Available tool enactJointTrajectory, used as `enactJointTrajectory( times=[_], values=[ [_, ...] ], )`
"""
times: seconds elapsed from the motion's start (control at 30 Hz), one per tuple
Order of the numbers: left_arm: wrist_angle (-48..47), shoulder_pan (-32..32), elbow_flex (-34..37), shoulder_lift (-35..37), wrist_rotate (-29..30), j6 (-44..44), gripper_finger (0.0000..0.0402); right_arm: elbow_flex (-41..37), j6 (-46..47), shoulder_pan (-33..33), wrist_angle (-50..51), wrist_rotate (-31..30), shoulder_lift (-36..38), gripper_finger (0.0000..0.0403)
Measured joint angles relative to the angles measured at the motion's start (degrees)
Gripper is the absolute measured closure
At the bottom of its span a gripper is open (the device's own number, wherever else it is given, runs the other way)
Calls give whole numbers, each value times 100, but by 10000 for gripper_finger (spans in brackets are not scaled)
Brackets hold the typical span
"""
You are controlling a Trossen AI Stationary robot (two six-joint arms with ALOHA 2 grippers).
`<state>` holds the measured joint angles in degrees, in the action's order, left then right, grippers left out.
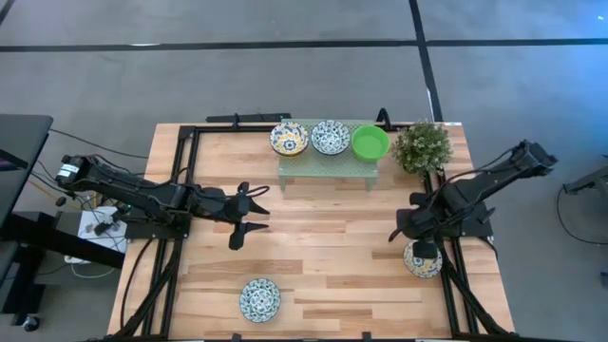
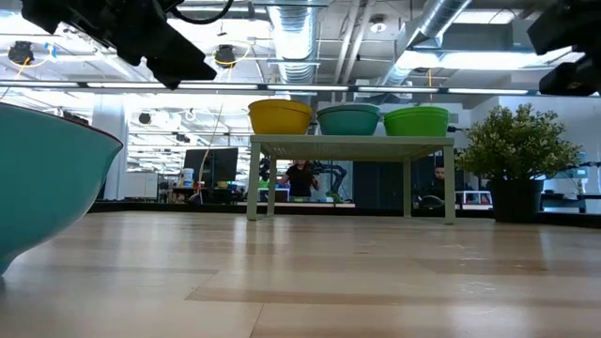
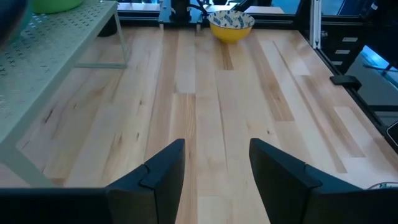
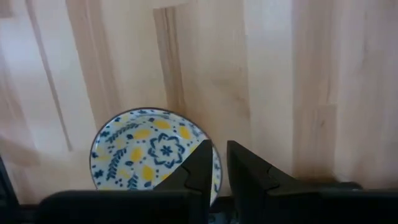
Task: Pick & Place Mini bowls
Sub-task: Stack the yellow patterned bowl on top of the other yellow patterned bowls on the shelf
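The wooden worktop (image 1: pixel 323 247) carries a pale-green mesh rack (image 1: pixel 328 163) at its far edge, a potted plant (image 1: pixel 422 145) just beside it, and on the rack a row of three mini bowls: two patterned ones (image 1: pixel 289 139) (image 1: pixel 330 137) and a plain green one (image 1: pixel 370 142). The left end effector (image 1: pixel 249 217) hovers over the worktop's left-middle, fingers partly open and empty. The right end effector (image 4: pixel 216 163), fingers narrowly parted, hovers above a yellow-and-blue patterned bowl (image 4: pixel 146 155) at the right edge, while another patterned bowl (image 1: pixel 259 298) sits alone near the front edge.
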<state>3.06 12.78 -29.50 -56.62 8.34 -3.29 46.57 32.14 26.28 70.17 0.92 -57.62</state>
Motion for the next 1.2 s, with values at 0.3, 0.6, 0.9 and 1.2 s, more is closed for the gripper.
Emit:
enactJointTrajectory(
  times=[0.3,0.6,0.9,1.2],
  values=[
    [1,0,2,0,0,126,221,-1,35,462,-57,57,-440,359],
    [50,0,4,0,-1,475,221,0,503,220,50,-91,-1034,364],
    [94,0,4,0,48,477,221,-1,362,135,260,75,-1295,366],
    [131,-2,4,0,295,476,221,4,592,345,939,483,-1088,345]
  ],
)
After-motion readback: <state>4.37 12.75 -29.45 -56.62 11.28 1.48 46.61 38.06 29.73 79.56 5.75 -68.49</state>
